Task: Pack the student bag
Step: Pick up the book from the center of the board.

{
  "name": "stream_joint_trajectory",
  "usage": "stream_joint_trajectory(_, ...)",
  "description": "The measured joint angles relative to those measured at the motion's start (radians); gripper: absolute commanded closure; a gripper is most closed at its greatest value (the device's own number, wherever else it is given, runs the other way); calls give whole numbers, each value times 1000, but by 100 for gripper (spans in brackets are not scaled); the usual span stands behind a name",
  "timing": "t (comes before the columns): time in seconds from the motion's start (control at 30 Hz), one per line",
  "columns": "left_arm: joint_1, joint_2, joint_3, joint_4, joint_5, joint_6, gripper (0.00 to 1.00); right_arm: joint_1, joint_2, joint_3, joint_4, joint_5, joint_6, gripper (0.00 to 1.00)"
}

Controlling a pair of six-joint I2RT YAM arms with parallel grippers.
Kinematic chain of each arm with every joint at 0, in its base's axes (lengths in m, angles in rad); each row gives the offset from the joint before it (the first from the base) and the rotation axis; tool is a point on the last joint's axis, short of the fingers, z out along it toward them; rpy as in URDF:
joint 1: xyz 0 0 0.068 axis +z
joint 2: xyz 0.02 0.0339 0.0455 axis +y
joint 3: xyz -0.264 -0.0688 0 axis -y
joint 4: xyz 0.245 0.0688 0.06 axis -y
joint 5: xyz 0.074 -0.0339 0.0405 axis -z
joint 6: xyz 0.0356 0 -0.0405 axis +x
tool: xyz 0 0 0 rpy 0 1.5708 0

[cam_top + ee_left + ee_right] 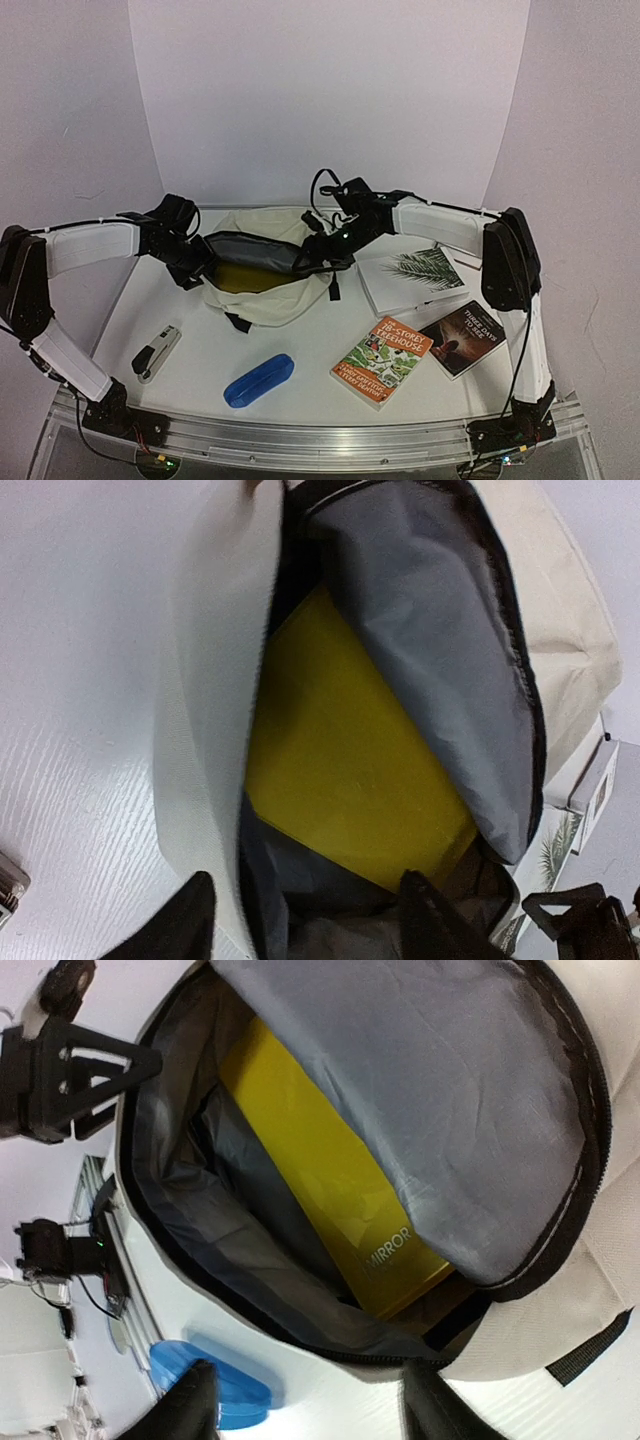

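The student bag (pixel 268 298), cream with black zippers, lies on the white table with its mouth held wide. Grey lining (pixel 430 630) and a yellow book (pixel 350 770) marked "MIRROR" (pixel 330 1190) show inside. My left gripper (pixel 193 262) is at the bag's left rim. In the left wrist view it (pixel 310 920) is open, its black fingers (pixel 185 920) standing either side of the cream rim and dark lining. My right gripper (pixel 322 256) is at the bag's right rim. The right wrist view shows it (pixel 312 1405) open at the zipper edge.
A blue pencil case (pixel 259 380) lies near the front edge, also in the right wrist view (pixel 210 1385). A stapler (pixel 157 352) is front left. To the right lie an orange book (pixel 381 361), a dark book (pixel 464 338) and a white palm-leaf book (pixel 412 277).
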Motion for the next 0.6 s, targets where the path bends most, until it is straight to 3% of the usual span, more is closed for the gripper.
stream_joint_trajectory(0.07,0,-14,30,-15,7,20,16,-23,-7,0,-5,-17,-19,3)
stream_joint_trajectory(0.1,0,-27,44,-20,14,32,9,-43,-15,0,-13,-27,-32,2)
stream_joint_trajectory(0.2,0,-87,86,-32,45,73,2,-140,-62,0,-52,-41,-93,2)
stream_joint_trajectory(0.4,-24,-118,194,-31,128,165,1,-405,-188,-25,-183,5,-277,2)
stream_joint_trajectory(0.6,-85,-80,197,-28,168,203,1,-667,-204,-63,-356,79,-460,7)
